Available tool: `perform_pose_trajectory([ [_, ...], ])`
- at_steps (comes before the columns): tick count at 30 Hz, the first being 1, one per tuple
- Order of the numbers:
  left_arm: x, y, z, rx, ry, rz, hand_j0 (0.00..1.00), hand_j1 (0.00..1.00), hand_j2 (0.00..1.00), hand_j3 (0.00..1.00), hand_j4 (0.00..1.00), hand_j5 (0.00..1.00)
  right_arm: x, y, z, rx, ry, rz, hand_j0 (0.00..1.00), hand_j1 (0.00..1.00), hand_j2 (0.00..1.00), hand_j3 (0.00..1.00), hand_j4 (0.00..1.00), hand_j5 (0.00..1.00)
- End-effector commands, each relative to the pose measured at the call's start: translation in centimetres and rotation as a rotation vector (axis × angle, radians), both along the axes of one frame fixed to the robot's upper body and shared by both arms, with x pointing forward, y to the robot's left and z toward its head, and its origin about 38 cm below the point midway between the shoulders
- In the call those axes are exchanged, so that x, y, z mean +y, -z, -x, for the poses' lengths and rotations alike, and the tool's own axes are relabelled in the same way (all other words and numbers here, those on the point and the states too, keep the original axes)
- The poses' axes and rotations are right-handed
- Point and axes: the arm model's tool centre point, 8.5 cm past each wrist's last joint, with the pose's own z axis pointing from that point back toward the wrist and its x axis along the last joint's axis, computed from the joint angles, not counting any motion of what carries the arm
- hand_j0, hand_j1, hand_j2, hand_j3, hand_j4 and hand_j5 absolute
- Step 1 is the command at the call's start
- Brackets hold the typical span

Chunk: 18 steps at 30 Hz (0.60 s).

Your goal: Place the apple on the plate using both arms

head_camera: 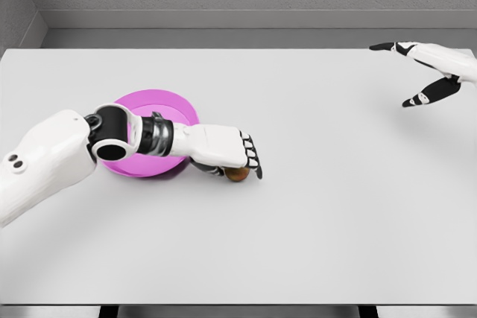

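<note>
A small brown-red apple (pixel 238 175) sits at the table surface just right of the magenta plate (pixel 160 107). My left hand (pixel 231 164) lies over the apple, fingers (pixel 252 156) curled down on its right side, so only the apple's lower edge shows. The left forearm crosses over the plate's middle and hides it. My right hand (pixel 417 72) hovers far off at the table's upper right, fingers spread and holding nothing.
The white table (pixel 313 221) spans the whole view, with a grey wall behind its far edge. Nothing else stands on it.
</note>
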Motion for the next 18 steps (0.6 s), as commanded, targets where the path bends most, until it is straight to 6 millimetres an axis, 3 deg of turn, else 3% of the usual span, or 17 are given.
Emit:
perform_pose_trajectory([
  [1,0.00,0.01,-0.08,0.004,-0.005,0.004,0.77,0.77,0.77,0.77,0.77,0.77,-0.04,-0.07,0.00,0.000,0.003,-0.007,1.00,1.00,1.00,1.00,1.00,1.00],
  [3,0.08,0.03,-0.10,0.004,-0.006,0.001,0.77,0.77,0.77,0.77,0.77,0.77,-0.05,-0.19,-0.03,-0.003,0.003,-0.008,1.00,1.00,1.00,1.00,1.00,1.00],
  [6,0.14,0.21,-0.04,0.010,-0.004,-0.019,0.65,0.65,0.65,0.65,0.65,0.65,-0.06,-0.13,0.01,-0.001,0.002,-0.006,1.00,1.00,1.00,1.00,1.00,1.00],
  [11,-0.01,0.63,0.30,0.020,0.007,-0.040,0.63,0.63,0.63,0.63,0.63,0.63,-0.03,-0.08,0.04,0.000,0.001,-0.006,1.00,1.00,1.00,1.00,1.00,1.00],
  [14,0.03,0.61,0.32,0.020,0.007,-0.040,0.54,0.54,0.54,0.54,0.54,0.54,-0.05,0.13,0.12,0.004,0.002,-0.006,1.00,1.00,1.00,1.00,1.00,1.00],
  [18,0.03,0.56,0.29,0.020,0.006,-0.038,0.50,0.50,0.50,0.50,0.50,0.50,0.01,-0.10,0.02,-0.001,0.001,-0.008,1.00,1.00,1.00,1.00,1.00,1.00],
])
